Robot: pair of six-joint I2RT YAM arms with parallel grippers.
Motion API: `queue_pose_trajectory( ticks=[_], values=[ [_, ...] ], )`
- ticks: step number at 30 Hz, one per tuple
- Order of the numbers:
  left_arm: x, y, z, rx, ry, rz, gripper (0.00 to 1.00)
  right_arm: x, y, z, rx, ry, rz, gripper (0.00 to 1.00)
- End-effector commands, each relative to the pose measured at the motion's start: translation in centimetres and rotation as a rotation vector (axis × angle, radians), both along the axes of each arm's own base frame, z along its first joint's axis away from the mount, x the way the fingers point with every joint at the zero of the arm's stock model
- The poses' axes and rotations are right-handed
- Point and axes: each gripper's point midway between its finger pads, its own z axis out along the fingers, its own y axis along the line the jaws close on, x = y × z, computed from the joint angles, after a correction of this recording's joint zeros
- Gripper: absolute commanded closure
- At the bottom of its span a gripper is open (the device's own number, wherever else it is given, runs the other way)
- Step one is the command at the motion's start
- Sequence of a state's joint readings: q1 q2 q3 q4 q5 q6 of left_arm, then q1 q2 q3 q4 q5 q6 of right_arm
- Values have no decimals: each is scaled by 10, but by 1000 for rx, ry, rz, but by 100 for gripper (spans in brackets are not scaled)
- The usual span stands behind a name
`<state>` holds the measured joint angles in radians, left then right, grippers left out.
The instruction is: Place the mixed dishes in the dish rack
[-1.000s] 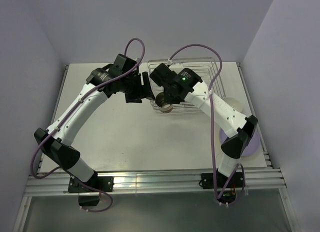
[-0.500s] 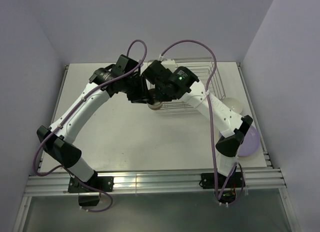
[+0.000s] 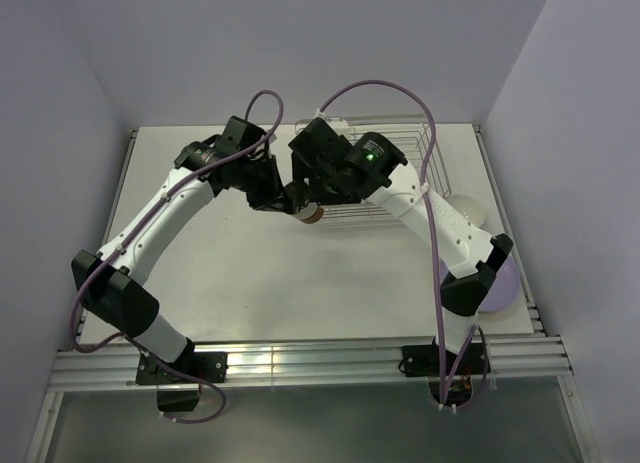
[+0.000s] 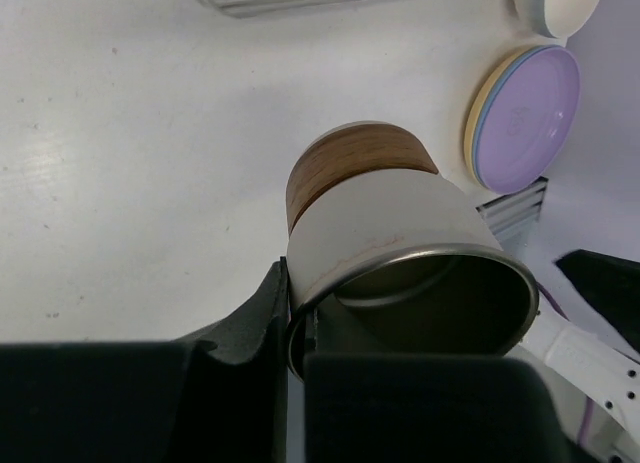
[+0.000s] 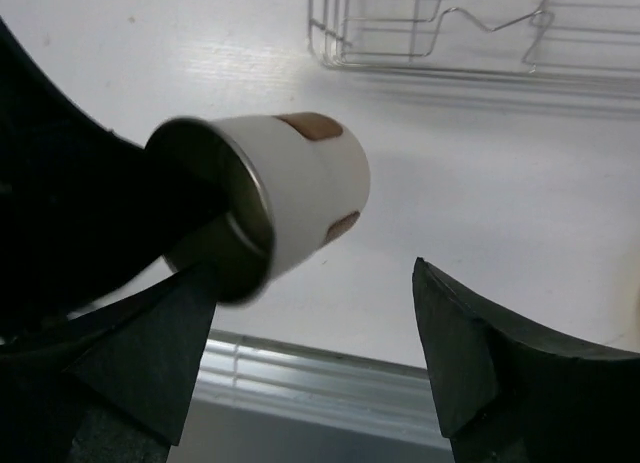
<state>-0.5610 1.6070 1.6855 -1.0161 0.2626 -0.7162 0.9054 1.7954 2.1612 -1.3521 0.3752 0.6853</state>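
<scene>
Small white cup with brown band and metal rim (image 4: 390, 223): tipped sideways in mid-air, just short of the silver wire dish rack (image 5: 450, 71). Left end effector (image 4: 296, 328) pinches only its rim. Right end effector (image 5: 310, 348) is spread, close by. Risk: the thin rim hold may pivot and drop the cup onto the white desk (image 4: 120, 183).

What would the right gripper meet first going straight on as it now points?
Probably the white cup, held by the left gripper just ahead of the open right gripper; beyond it, the table. Depth unclear.
</scene>
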Motion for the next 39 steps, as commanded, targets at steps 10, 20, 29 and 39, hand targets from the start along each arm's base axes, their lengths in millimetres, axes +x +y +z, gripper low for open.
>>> queue_pose_trajectory(
  ticks=[10, 20, 29, 39],
  values=[
    [-14, -7, 86, -559, 13, -97, 100, -37, -8, 74, 726, 42, 206, 13],
    [-31, -4, 132, -1085, 281, -13, 100, -29, -10, 113, 1025, -8, 329, 12],
    [-44, -6, 153, -1251, 337, -57, 100, -21, 6, 107, 1124, 23, 409, 12],
    [-52, -9, 148, -1298, 405, -60, 100, -11, 17, 121, 1211, -5, 487, 12]
  ],
)
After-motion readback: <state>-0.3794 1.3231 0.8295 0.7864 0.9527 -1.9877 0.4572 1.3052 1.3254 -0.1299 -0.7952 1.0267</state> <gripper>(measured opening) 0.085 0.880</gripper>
